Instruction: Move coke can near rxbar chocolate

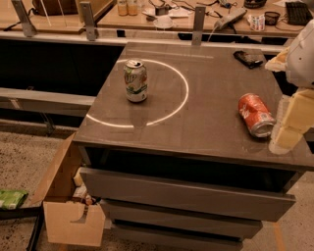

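The coke can [255, 114], red-orange with white lettering, lies on its side near the right edge of the dark table top [206, 127]. The rxbar chocolate [248, 59], a small dark glossy bar, lies at the far right back of the table, well behind the can. My gripper [274, 104] comes in from the right edge of the view, just right of the coke can. It is open and holds nothing. One pale yellow finger [293, 122] reaches down beside the can's silver end.
A green-and-white 7UP can [135, 81] stands upright at the left middle of the table, inside a bright ring of light. Drawers [186, 193] sit under the top. A cardboard box [64, 196] stands on the floor at the left. A cluttered desk [162, 14] runs behind.
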### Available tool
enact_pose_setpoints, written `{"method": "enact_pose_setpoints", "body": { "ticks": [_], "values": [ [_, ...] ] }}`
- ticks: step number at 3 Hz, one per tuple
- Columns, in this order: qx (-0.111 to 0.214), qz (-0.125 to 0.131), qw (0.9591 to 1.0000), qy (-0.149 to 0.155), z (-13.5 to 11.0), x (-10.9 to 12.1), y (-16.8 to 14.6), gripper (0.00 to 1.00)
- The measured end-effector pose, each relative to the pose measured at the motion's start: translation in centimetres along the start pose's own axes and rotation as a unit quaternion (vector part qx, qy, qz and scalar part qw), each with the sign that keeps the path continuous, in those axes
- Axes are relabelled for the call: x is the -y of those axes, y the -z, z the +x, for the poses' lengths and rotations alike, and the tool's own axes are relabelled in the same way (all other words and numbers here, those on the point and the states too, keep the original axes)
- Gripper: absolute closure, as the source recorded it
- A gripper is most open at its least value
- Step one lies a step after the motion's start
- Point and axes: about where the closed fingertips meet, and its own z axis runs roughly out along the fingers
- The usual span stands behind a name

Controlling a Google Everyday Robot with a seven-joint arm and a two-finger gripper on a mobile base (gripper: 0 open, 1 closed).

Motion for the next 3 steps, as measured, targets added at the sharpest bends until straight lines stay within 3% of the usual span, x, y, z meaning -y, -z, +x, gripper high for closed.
{"method": "enact_pose_setpoints", "body": {
  "ticks": [2,3],
  "values": [
    [0.014,0.002,0.9999,-0.007,-0.2,0.1,-0.1,0.00],
    [0.047,0.024,0.9940,-0.095,0.6,0.9,-1.3,0.00]
  ]
}}
